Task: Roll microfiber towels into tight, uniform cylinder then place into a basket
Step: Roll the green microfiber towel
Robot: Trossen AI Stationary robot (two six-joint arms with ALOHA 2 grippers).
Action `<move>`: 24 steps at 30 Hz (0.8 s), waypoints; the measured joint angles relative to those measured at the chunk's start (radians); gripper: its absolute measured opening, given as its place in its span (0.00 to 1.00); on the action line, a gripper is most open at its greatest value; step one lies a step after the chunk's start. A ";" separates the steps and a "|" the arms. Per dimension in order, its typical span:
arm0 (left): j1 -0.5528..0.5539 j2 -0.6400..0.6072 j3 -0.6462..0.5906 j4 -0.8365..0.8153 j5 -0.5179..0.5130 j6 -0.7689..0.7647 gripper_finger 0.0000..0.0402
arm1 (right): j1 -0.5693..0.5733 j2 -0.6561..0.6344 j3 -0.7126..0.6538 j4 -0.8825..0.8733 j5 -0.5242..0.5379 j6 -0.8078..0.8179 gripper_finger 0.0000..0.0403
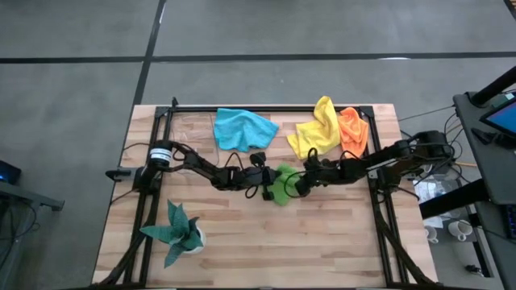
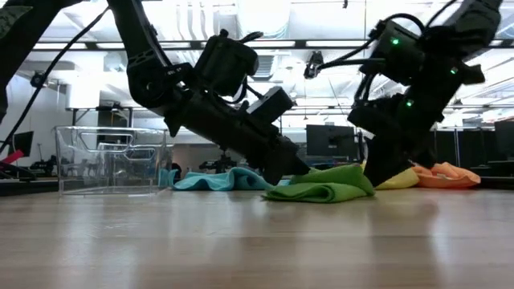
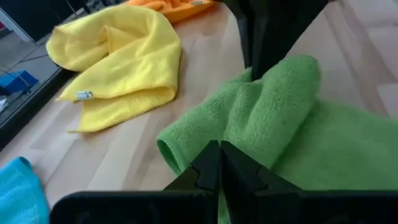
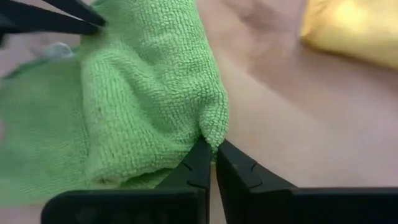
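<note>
— Where's the green towel [image 1: 282, 184]?

— Centre of the high view, between both arms. The left gripper [image 3: 219, 163] pinches its near fold and the right gripper [image 4: 209, 160] pinches the opposite corner.

— Long axis?

— Roughly across, gripper to gripper. Yellow towel [image 1: 316, 129], orange towel [image 1: 352, 131] and blue towel [image 1: 242, 128] lie farther up.

You get high straight down, low level at tabletop, both wrists close-up from opposite sides; all four share the green towel [image 1: 281, 182].
</note>
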 joint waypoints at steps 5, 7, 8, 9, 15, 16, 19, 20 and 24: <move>0.000 -0.003 0.001 0.021 0.000 -0.010 0.00 | 0.015 0.001 0.097 -0.146 0.080 -0.082 0.02; 0.000 -0.004 0.000 0.030 0.000 -0.011 0.00 | 0.020 0.009 0.119 -0.191 0.108 -0.091 0.02; 0.000 -0.004 -0.001 0.032 0.000 -0.011 0.00 | 0.022 0.014 0.127 -0.211 0.118 -0.093 0.02; 0.000 -0.004 -0.001 0.032 0.000 -0.011 0.00 | 0.026 0.019 0.135 -0.230 0.129 -0.096 0.02; -0.001 -0.015 -0.013 0.037 -0.076 -0.010 0.00 | 0.066 0.054 0.184 -0.317 0.254 -0.126 0.02; -0.001 -0.016 -0.015 0.035 -0.079 -0.010 0.00 | 0.074 0.062 0.192 -0.322 0.277 -0.129 0.02; -0.001 -0.017 -0.019 0.033 -0.070 -0.010 0.00 | 0.091 0.095 0.208 -0.337 0.310 -0.142 0.02; 0.000 -0.018 -0.019 0.032 -0.045 -0.010 0.00 | 0.097 0.108 0.210 -0.335 0.315 -0.147 0.02; -0.003 -0.019 -0.035 0.001 0.067 -0.011 0.00 | 0.133 0.166 0.225 -0.336 0.367 -0.161 0.02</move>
